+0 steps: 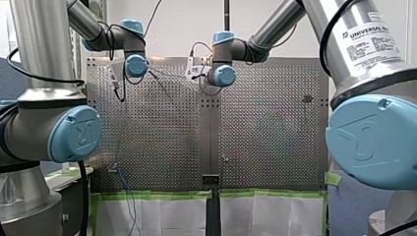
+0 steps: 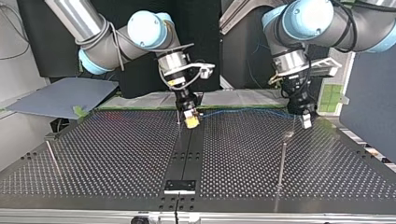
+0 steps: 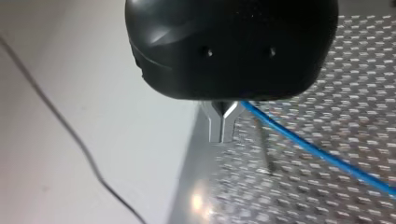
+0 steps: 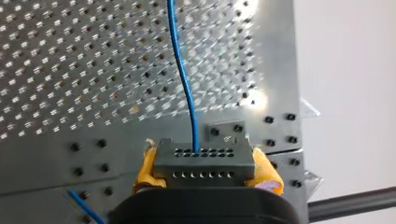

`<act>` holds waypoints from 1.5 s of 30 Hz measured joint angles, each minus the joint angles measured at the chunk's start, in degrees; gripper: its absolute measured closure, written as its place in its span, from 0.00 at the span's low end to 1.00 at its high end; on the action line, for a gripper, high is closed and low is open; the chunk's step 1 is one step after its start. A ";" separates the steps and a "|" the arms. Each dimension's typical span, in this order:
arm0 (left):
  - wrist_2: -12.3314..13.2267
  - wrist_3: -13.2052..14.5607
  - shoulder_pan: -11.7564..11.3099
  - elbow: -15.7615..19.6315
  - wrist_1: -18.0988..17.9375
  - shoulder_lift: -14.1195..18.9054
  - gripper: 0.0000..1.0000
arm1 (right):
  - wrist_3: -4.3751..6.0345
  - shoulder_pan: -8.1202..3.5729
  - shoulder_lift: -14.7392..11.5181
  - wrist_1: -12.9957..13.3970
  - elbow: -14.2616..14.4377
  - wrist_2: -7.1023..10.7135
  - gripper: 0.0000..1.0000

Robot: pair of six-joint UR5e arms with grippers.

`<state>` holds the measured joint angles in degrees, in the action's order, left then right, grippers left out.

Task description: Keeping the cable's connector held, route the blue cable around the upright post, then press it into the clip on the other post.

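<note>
Two end effectors hold the blue cable (image 2: 243,112) between them, and it runs low over the perforated surface (image 2: 116,158). The right end effector (image 4: 205,168) clamps the grey connector (image 4: 203,156) with its yellow pads (image 4: 144,172); do not loosen this grip. The left end effector (image 3: 219,130) has its metal fingers pressed together. The cable comes out at their root, so I judge that it pinches the cable. In the top view one post (image 2: 282,158) stands near the left end effector and another post (image 2: 52,158) is well apart at the view's left. Which one carries the clip I cannot tell. Lead the cable slowly around the near post, low and lightly tight, so that it does not slip over the top or pull on the connector
</note>
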<state>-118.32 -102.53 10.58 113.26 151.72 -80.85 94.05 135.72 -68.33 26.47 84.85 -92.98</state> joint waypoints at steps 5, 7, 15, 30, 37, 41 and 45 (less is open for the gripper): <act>2.31 -0.03 -0.85 -2.32 3.14 3.12 1.00 | -0.02 0.57 0.03 -2.56 -3.07 0.82 1.00; 2.70 -0.03 -1.07 -2.86 3.97 3.91 1.00 | -0.04 0.70 0.03 -3.66 -4.33 0.97 1.00; 5.05 0.49 -2.15 -7.00 7.53 2.13 1.00 | 0.39 0.73 0.06 -4.83 -8.66 1.11 1.00; 9.04 -0.33 -5.03 -14.33 8.69 0.11 1.00 | 3.50 0.30 0.56 -5.86 -16.35 1.98 1.00; 11.37 -1.41 -6.36 -16.53 8.62 -3.78 1.00 | 4.11 0.11 3.06 -5.98 -19.58 2.18 1.00; 12.56 -1.58 -7.25 -16.96 8.61 -5.95 1.00 | 4.19 0.15 4.51 -6.02 -20.93 2.52 1.00; 13.42 -1.64 -8.41 -17.02 8.59 -7.91 1.00 | 4.22 0.12 6.37 -6.01 -22.19 2.62 1.00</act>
<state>-104.90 -104.17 2.17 96.24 160.32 -88.76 98.27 135.84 -61.97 20.46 62.66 -90.36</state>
